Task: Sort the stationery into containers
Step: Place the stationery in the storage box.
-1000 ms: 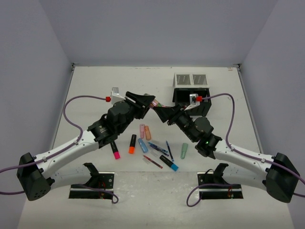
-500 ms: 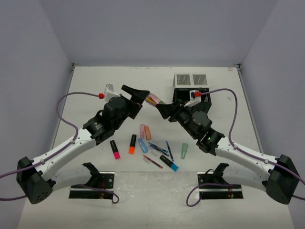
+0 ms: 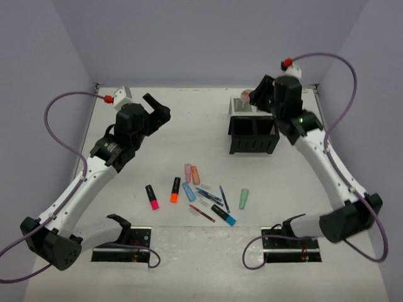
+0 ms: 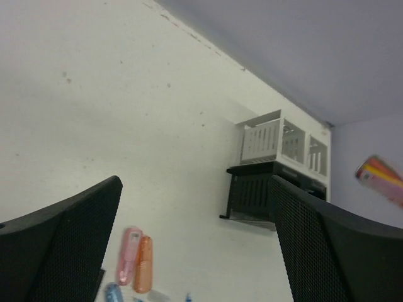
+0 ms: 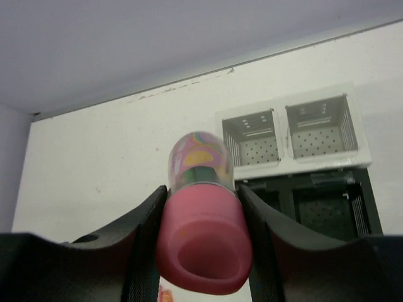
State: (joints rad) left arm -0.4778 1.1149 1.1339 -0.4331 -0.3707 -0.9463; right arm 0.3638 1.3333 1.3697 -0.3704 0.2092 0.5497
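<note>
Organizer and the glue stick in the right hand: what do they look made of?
Organizer: likely thin sheet metal, matte, black in front and pale behind; the walls are punched with holes and slots. Moulded plastic is not ruled out.
Glue stick: smooth pink plastic with a slight sheen and a printed multicolour label.

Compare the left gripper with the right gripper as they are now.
The left gripper stands wide open with nothing between its fingers; the right gripper is closed on a pink glue stick. The left gripper hangs over the left side of the table, away from the black mesh organizer; the right gripper is raised close to the organizer. Both are lifted well clear of the loose stationery lying on the table.
</note>
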